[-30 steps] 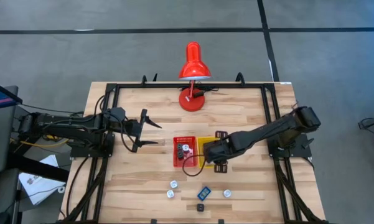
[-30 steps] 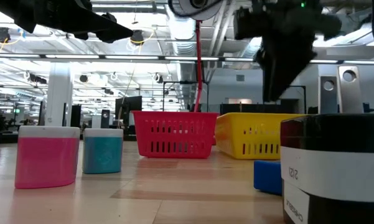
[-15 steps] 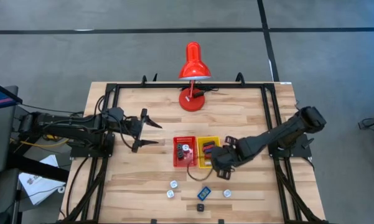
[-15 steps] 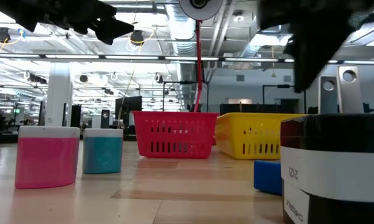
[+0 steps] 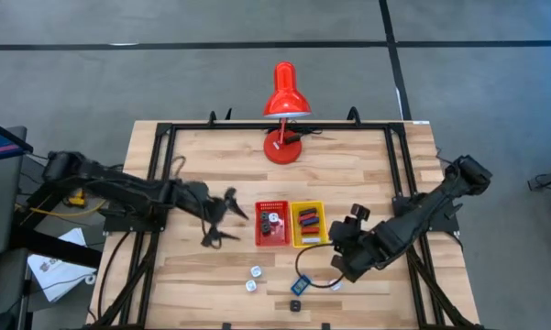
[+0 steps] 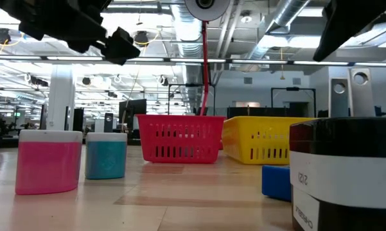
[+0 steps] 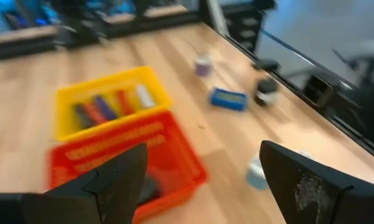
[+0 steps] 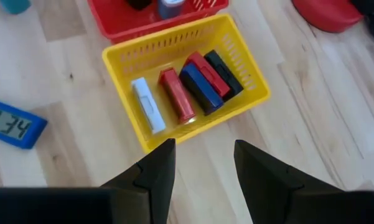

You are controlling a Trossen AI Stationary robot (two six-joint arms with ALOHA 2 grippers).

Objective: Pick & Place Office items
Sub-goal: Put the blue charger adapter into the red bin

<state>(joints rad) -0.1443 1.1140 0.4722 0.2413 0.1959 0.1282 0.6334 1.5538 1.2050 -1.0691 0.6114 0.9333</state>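
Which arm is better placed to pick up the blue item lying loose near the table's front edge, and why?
Probably the right: the right gripper is open beside the blue item, while the left gripper is open beyond the red tray.

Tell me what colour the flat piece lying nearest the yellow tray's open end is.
White: the flat rectangular piece in the yellow plastic tray, clearest in the right wrist view.

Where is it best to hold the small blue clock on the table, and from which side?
Pinch the blue clock across its two long edges, coming straight down from above: it lies flat, digits up, with bare table beside both edges. The open right gripper is nearer.
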